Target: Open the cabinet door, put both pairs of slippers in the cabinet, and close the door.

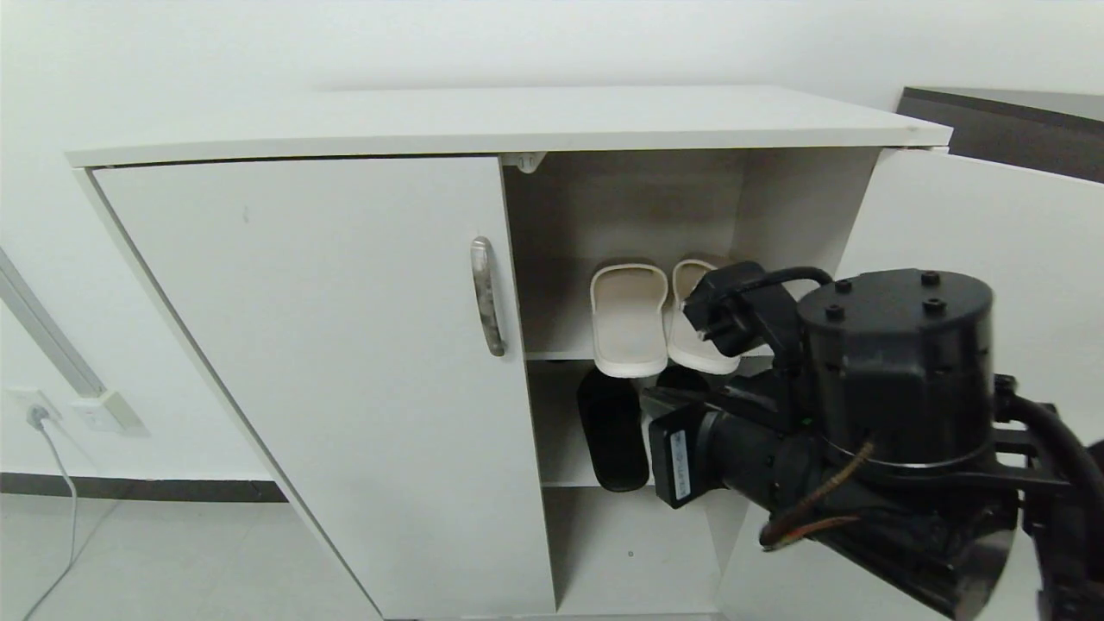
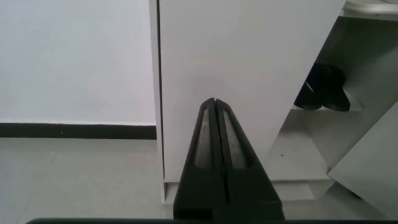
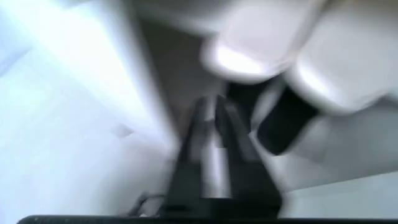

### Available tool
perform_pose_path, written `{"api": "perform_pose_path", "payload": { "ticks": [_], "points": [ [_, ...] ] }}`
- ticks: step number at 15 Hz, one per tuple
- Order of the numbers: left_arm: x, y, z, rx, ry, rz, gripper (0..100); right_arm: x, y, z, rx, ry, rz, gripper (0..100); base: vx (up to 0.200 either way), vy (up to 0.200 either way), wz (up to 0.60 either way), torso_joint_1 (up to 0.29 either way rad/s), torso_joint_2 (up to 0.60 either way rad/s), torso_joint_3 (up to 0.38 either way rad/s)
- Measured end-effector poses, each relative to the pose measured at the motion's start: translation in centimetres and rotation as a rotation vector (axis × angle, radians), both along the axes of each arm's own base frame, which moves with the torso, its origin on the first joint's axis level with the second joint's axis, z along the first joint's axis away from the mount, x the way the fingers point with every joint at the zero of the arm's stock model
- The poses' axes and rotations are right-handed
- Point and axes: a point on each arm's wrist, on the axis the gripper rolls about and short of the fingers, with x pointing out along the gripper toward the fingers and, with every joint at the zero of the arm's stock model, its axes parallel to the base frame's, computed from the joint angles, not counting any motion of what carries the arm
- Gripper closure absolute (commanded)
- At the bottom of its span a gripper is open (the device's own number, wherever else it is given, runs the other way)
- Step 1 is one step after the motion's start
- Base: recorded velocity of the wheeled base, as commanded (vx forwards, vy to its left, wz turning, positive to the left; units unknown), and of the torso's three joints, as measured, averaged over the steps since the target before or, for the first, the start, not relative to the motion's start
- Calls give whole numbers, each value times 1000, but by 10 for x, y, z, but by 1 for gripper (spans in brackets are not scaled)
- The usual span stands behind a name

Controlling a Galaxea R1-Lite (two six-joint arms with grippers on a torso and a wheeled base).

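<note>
The white cabinet [image 1: 517,121] has its left door [image 1: 328,345] closed and its right door [image 1: 975,216] swung open. A pair of white slippers [image 1: 630,319] lies on the upper shelf, also seen as white slippers [image 3: 249,56] in the right wrist view. A pair of black slippers [image 1: 612,431] rests on the shelf below, with its toes over the edge. My right arm [image 1: 862,431] reaches into the opening beside the black slippers [image 3: 286,124]. My right gripper [image 3: 214,118] is shut and holds nothing. My left gripper [image 2: 214,106] is shut and points at the closed door [image 2: 249,56].
A metal handle [image 1: 486,297] is on the closed door's inner edge. The bottom compartment [image 1: 630,543] holds nothing. A wall socket with a cable [image 1: 34,414] sits low on the left wall. Grey floor [image 2: 81,174] spreads out left of the cabinet.
</note>
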Motion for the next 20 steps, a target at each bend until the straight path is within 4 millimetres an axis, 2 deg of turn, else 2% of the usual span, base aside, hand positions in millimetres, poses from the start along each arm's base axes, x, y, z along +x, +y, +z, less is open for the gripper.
{"api": "perform_pose_path", "payload": {
  "ticks": [3, 8, 20],
  "points": [
    [0, 0, 0, 0, 0, 0, 100, -10, -9, -2, -3, 4, 15, 100, 0, 0, 0, 0, 0, 0],
    [0, 0, 0, -1, 0, 0, 100, -13, -12, -2, -5, 1, 11, 100, 0, 0, 0, 0, 0, 0],
    [0, 0, 0, -2, 0, 1, 100, -11, -17, -10, -24, 18, 7, 100, -200, 0, 0, 3, 3, 3]
  ]
}}
